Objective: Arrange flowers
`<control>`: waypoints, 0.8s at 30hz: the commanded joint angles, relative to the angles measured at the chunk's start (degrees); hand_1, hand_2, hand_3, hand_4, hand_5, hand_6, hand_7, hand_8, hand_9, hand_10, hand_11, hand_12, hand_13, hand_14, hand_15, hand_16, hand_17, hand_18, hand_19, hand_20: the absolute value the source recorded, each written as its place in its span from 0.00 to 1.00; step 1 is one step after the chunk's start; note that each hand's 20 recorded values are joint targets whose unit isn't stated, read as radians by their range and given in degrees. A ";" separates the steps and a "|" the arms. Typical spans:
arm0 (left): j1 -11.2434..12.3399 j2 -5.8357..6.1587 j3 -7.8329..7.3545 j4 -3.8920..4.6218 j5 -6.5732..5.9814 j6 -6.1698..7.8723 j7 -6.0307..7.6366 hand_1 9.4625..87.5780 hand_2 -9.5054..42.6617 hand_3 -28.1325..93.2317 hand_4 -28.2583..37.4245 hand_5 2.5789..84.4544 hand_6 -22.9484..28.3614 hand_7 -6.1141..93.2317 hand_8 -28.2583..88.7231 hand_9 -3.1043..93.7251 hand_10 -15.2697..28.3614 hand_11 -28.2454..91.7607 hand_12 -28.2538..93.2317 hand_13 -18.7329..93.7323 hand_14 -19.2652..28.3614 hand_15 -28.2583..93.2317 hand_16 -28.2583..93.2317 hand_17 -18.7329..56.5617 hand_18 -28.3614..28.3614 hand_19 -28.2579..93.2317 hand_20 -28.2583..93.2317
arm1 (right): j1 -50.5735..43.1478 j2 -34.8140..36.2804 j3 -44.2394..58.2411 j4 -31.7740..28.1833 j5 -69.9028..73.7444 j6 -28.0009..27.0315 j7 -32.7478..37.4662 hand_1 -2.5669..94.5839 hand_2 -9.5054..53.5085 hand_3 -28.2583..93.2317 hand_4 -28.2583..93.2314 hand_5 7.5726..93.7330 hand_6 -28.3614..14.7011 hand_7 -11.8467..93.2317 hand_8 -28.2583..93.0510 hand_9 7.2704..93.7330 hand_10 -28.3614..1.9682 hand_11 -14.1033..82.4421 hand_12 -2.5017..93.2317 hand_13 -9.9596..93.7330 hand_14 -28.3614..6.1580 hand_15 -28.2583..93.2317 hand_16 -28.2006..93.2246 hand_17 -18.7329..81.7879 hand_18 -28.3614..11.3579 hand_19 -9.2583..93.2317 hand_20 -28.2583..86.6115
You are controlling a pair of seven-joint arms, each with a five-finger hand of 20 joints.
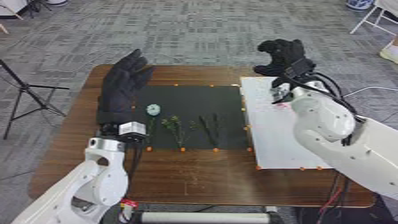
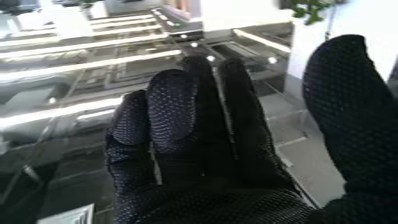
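- In the head view, you have the black rectangular mat point(image 1: 200, 93) with the flowers laid on it: a round pale-blue bloom on a green stem point(image 1: 153, 109) nearest its left edge, a branching green sprig point(image 1: 173, 123) beside that, then thin dark stems point(image 1: 210, 132) farther right.
- Your left hand point(image 1: 115, 97), black-gloved, is over the mat's left edge, fingers relaxed and pointing away from you, holding nothing.
- Your right hand point(image 1: 286, 57) is raised beyond the mat's far right corner, empty.
- Right of the mat lies a white rectangular sheet point(image 1: 284, 145); the brown wooden table point(image 1: 204, 175) borders the mat. Past the table is grey patterned carpet point(image 1: 178, 30), and left of the mat stands a black tripod point(image 1: 27, 95).
- In the right wrist view, your right hand point(image 2: 209, 200) is part open, fingers together and partly curled, thumb well apart. You also see green leaves point(image 2: 306, 10) and bright light strips point(image 2: 67, 72); their places relative to the mat you cannot tell.
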State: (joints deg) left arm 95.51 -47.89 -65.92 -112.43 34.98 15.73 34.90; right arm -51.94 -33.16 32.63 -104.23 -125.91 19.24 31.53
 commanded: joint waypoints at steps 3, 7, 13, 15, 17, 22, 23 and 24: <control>4.03 -0.74 -1.09 -0.81 0.46 0.55 -1.22 0.25 0.12 0.81 0.07 0.37 0.49 0.30 0.15 0.32 0.63 0.48 0.40 0.39 0.71 0.55 0.27 0.15 0.86 0.57 0.38 | -18.42 10.43 15.74 -1.65 -0.91 -4.77 4.14 0.32 0.00 0.91 0.00 0.47 0.59 0.35 0.13 0.49 0.63 0.39 0.24 0.57 0.50 0.92 0.40 0.40 0.21 0.86 0.69; 4.67 -0.54 -1.57 -0.92 0.61 0.95 -1.30 0.25 0.12 0.81 0.07 0.36 0.49 0.31 0.15 0.32 0.63 0.48 0.40 0.39 0.71 0.55 0.27 0.14 0.86 0.57 0.38 | -26.34 12.15 22.84 -2.28 -0.60 -6.43 5.26 0.32 0.00 0.90 0.00 0.47 0.58 0.34 0.14 0.49 0.62 0.39 0.24 0.56 0.49 0.92 0.41 0.40 0.21 0.86 0.69; 5.30 -0.39 -2.10 -1.04 0.74 0.99 -1.46 0.25 0.12 0.81 0.07 0.36 0.49 0.31 0.15 0.32 0.63 0.48 0.40 0.39 0.71 0.55 0.27 0.14 0.85 0.57 0.38 | -38.21 14.47 32.84 -2.85 0.20 -7.87 5.95 0.31 0.00 0.89 0.00 0.47 0.57 0.34 0.14 0.47 0.59 0.38 0.24 0.55 0.48 0.89 0.40 0.39 0.22 0.85 0.69; 5.57 -0.27 -2.27 -1.14 0.63 1.15 -1.33 0.25 0.12 0.81 0.07 0.36 0.48 0.31 0.15 0.32 0.63 0.48 0.40 0.39 0.71 0.55 0.27 0.14 0.85 0.57 0.38 | -42.95 14.85 36.97 -3.29 0.94 -8.18 5.18 0.31 0.00 0.89 0.00 0.47 0.57 0.33 0.14 0.47 0.59 0.38 0.24 0.54 0.48 0.89 0.40 0.39 0.22 0.85 0.69; 5.72 -0.28 -2.42 -1.15 0.59 1.21 -1.30 0.25 0.12 0.81 0.08 0.36 0.49 0.31 0.15 0.32 0.63 0.48 0.40 0.39 0.71 0.55 0.27 0.14 0.86 0.57 0.38 | -46.10 15.01 39.66 -3.29 1.79 -7.93 4.12 0.31 0.00 0.89 0.00 0.47 0.57 0.33 0.14 0.47 0.61 0.38 0.24 0.54 0.48 0.89 0.41 0.39 0.22 0.85 0.69; 5.99 -0.26 -2.49 -1.12 0.53 1.26 -1.27 0.25 0.12 0.81 0.07 0.36 0.48 0.31 0.15 0.31 0.63 0.48 0.40 0.39 0.71 0.55 0.27 0.14 0.85 0.57 0.38 | -48.35 14.98 40.41 -3.13 2.44 -7.61 2.55 0.32 0.00 0.89 0.00 0.47 0.57 0.34 0.14 0.48 0.63 0.38 0.24 0.54 0.49 0.88 0.41 0.38 0.22 0.84 0.69; 6.29 -0.27 -2.64 -1.25 0.54 1.31 -1.29 0.25 0.12 0.81 0.07 0.36 0.48 0.31 0.15 0.31 0.63 0.48 0.40 0.39 0.71 0.55 0.27 0.14 0.86 0.57 0.38 | -46.89 14.73 38.80 -2.77 2.58 -7.91 2.45 0.32 0.00 0.89 0.00 0.46 0.57 0.34 0.14 0.48 0.63 0.38 0.24 0.54 0.49 0.89 0.41 0.38 0.22 0.84 0.69; 6.39 -0.24 -2.66 -1.31 0.52 1.46 -1.33 0.25 0.12 0.81 0.07 0.36 0.48 0.31 0.15 0.31 0.63 0.48 0.40 0.39 0.71 0.55 0.27 0.14 0.85 0.57 0.38 | -45.62 14.52 37.40 -2.38 2.74 -8.26 1.91 0.32 0.00 0.89 0.00 0.46 0.57 0.34 0.14 0.48 0.62 0.38 0.24 0.54 0.49 0.89 0.41 0.38 0.22 0.84 0.69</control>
State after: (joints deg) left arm 100.72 -48.18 -68.12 -113.11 35.31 16.45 33.90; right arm -97.50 -18.48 75.29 -107.58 -123.41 11.57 34.93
